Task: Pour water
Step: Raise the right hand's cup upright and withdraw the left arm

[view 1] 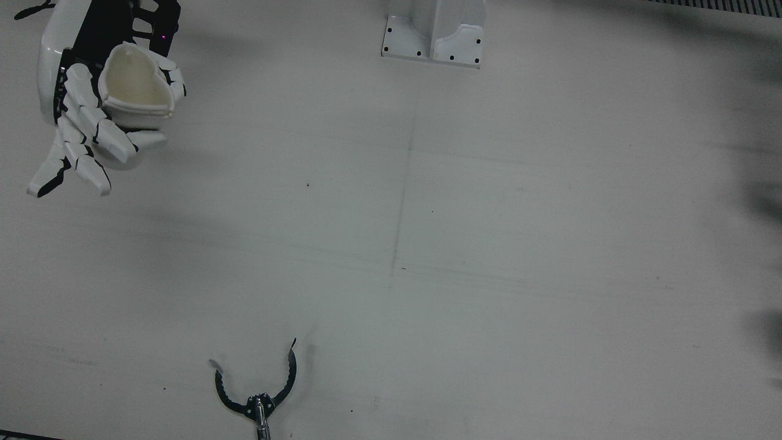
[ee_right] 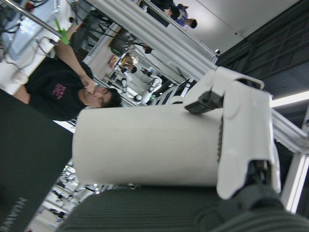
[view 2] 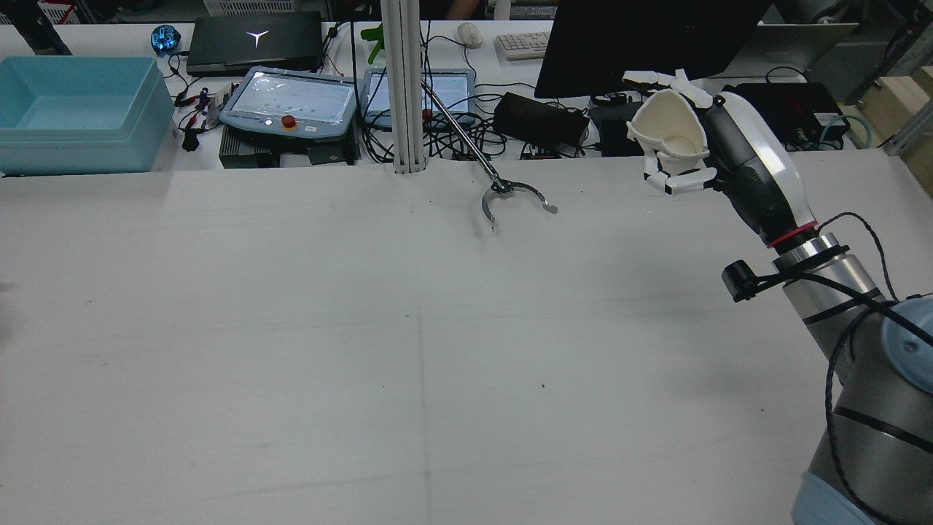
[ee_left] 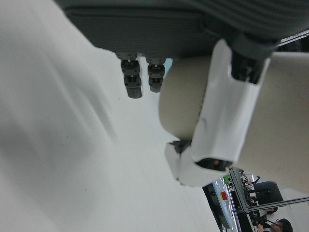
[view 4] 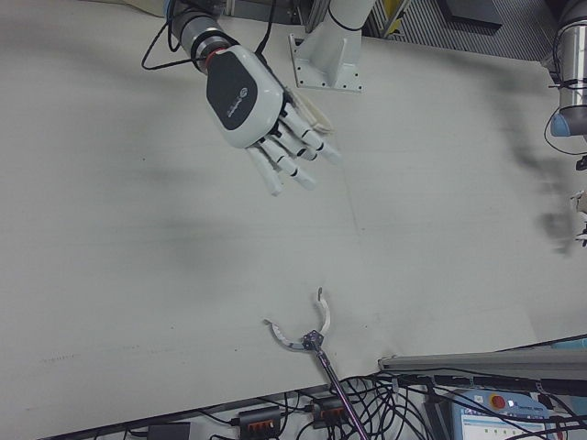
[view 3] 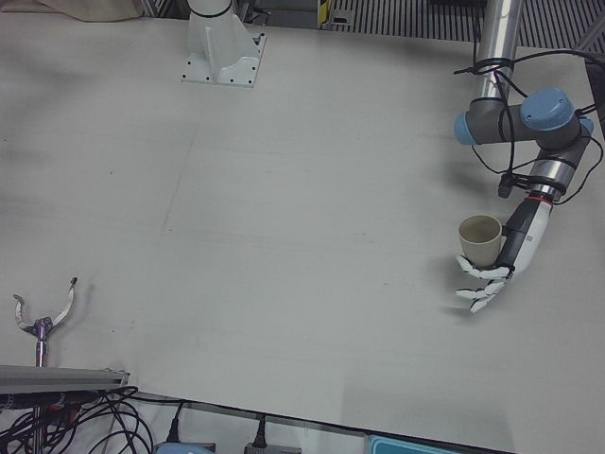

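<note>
Each hand holds a cup, and the 2 are well apart on opposite sides of the table [view 1: 489, 244], so the work in hand reads as bringing them together before any tipping. The right hand [view 1: 91, 116] has a cream paper cup [view 1: 135, 79] raised above the surface, mouth up. Some fingers [view 1: 82, 85] curl round its wall and squeeze the rim out of round, while the others stick out loosely spread below it. Easing that squeeze would keep the rim from spilling or collapsing. The left hand [view 3: 492, 274] carries a beige cup [view 3: 480, 238] upright near the far side, its fingers wrapped on the wall and under the base. No water shows in either cup, so I cannot tell which is the source. A good pour likely needs 1 rim held just above and inside the other, tilted slowly.

The table is pale, scuffed and otherwise bare except for a reacher claw [view 1: 259, 391] lying open near the operators' edge and an arm pedestal [view 1: 435, 36]. Beyond sit a blue bin [view 2: 80, 109], a teach pendant [view 2: 291, 102], a laptop [view 2: 255, 44] and cables; a person [ee_right: 58, 87] stands past the right hand.
</note>
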`<state>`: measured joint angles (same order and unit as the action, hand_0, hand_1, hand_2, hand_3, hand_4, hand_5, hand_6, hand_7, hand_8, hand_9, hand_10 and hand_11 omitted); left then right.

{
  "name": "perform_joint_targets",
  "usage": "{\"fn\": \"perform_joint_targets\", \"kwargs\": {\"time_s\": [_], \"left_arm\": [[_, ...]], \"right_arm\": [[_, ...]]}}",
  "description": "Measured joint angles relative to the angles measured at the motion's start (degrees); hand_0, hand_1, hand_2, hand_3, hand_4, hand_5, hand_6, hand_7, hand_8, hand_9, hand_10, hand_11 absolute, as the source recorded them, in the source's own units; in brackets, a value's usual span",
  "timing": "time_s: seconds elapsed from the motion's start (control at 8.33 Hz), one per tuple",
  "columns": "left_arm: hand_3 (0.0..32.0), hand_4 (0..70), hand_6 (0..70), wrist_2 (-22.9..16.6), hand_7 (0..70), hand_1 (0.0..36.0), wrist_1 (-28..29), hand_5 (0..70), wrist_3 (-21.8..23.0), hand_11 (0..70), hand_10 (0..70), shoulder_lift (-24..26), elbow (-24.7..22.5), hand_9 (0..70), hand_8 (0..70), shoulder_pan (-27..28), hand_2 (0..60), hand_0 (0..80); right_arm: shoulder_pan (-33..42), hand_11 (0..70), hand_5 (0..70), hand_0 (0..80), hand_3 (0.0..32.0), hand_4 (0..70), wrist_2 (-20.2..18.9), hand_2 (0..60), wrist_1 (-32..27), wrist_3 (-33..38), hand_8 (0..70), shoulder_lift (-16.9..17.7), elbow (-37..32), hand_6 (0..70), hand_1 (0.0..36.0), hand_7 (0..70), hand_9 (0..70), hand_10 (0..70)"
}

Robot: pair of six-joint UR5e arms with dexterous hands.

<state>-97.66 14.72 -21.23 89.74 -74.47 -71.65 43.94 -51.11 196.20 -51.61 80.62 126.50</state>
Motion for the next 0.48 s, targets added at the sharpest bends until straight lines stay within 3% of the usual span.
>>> {"fn": "perform_joint_targets", "kwargs": {"time_s": [0.12, 0.24, 0.36, 0.48], "left_arm": [[0.0, 70.0, 24.1, 0.7, 29.0, 36.0, 1.7, 70.0, 0.1, 19.2, 10.6, -2.0, 0.5, 13.6, 12.5, -0.3, 60.0, 80.0], [0.0, 70.0, 24.2, 1.1, 28.9, 36.0, 3.1, 70.0, 0.2, 19.6, 10.9, -3.4, 0.8, 13.8, 12.8, -0.4, 60.0, 80.0], [0.0, 70.0, 24.3, 1.3, 29.4, 36.0, 4.8, 70.0, 0.9, 19.4, 10.7, -4.5, 1.4, 13.5, 12.6, -0.5, 60.0, 80.0], [0.0, 51.0, 20.0, 1.2, 26.8, 36.0, 6.6, 70.0, 2.0, 16.8, 8.6, -5.3, 2.1, 5.5, 7.8, -0.5, 6.4, 80.0]], "right_arm": [[0.7, 0.0, 16.1, 62.5, 0.0, 12.3, -0.1, 51.5, 0.0, 8.3, 21.1, 2.4, -4.8, 39.1, 36.0, 33.8, 22.9, 0.0], [1.2, 0.0, 15.8, 61.2, 0.0, 7.8, -0.3, 50.4, -0.1, 15.3, 21.6, 3.9, -10.1, 36.1, 35.6, 32.9, 24.3, 0.0], [1.4, 0.0, 15.5, 61.1, 0.0, 7.6, -0.5, 50.0, -0.1, 19.1, 20.5, 4.5, -13.4, 36.3, 35.4, 33.9, 23.1, 0.0], [1.3, 0.0, 15.6, 61.3, 0.0, 7.3, -0.6, 49.7, -0.1, 20.9, 20.1, 4.7, -15.3, 36.9, 35.5, 34.9, 22.6, 0.0]]}}
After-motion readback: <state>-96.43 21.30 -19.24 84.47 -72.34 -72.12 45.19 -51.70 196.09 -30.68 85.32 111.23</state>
